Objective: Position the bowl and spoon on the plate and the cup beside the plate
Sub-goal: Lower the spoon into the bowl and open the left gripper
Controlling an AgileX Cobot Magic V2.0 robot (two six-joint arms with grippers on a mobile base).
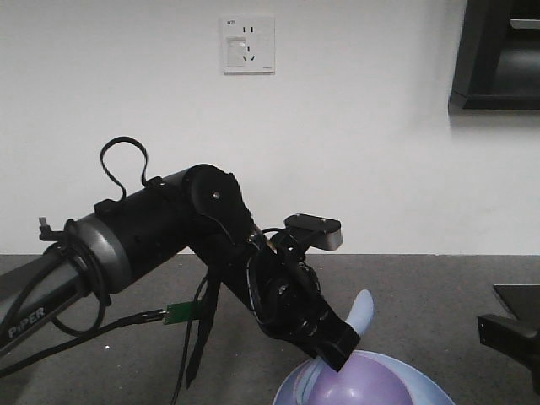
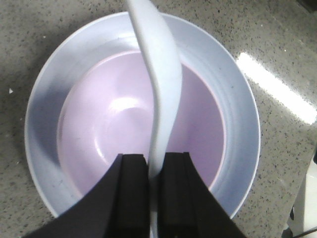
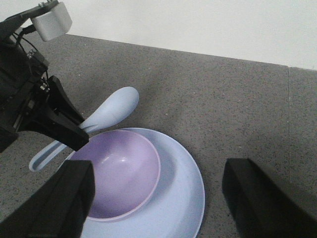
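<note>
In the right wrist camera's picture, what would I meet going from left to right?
The left gripper pinching the spoon → the bowl → the plate, its bare right rim → one dark finger of the open right gripper.

The left arm sloped downward with its wrist bent. The left gripper hung tilted just above the rim of the bowl, jaws clamped on the spoon, which jutted out past the fingertips over the bowl. The right gripper hovered well to the right of the bowl, its two black fingers spread wide apart.
</note>
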